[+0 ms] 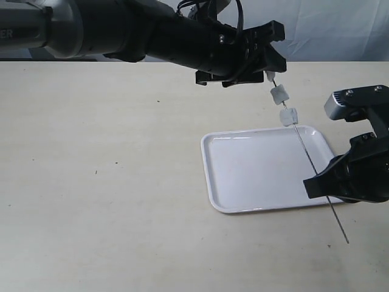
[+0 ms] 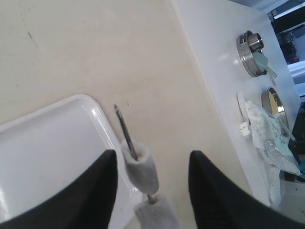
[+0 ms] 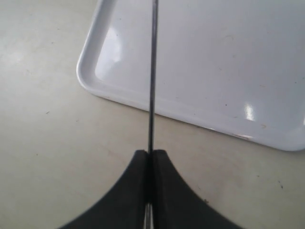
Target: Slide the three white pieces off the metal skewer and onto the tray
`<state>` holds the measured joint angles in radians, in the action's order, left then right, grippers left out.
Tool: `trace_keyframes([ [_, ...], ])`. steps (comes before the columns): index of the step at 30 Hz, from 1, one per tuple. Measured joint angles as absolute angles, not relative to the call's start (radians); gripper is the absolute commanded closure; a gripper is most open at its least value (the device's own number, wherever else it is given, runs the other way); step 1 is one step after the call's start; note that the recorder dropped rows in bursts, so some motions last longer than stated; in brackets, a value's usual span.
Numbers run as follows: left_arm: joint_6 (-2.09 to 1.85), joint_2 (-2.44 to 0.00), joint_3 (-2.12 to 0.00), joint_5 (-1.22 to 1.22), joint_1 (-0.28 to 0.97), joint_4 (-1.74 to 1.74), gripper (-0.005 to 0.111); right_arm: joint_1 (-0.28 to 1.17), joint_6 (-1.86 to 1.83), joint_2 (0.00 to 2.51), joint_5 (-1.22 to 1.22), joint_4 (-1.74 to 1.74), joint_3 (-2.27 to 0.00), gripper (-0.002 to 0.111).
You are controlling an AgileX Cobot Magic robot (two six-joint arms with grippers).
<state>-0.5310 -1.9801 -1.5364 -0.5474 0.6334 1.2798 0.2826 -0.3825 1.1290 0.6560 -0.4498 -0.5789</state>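
Three white pieces (image 1: pixel 279 93) sit threaded along the upper end of a thin metal skewer (image 1: pixel 310 159), which slants above the far right corner of a white tray (image 1: pixel 255 173). The right gripper (image 3: pixel 151 153) pinches the skewer lower down. The left gripper (image 2: pixel 152 155) has its fingers spread apart either side of the pieces.

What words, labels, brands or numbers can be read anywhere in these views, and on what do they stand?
No text can be read in full.
On the grey link of the left arm: a dark mark at the picture's edge, cut off, unreadable.
On the clear packets in the left wrist view: too blurred to tell any print.
On the tray, metal skewer and white pieces: no markings.
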Motion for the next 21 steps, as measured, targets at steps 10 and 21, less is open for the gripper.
trace_keyframes([
  [10, -0.531, -1.98, -1.536, -0.539, 0.633, 1.284, 0.084, 0.283, -0.385, 1.129, 0.656, -0.45, -0.579, 0.109],
  [21, -0.531, -1.98, -1.536, -0.539, 0.633, 1.282, 0.1, 0.283, -0.385, 1.129, 0.656, -0.45, -0.579, 0.109],
])
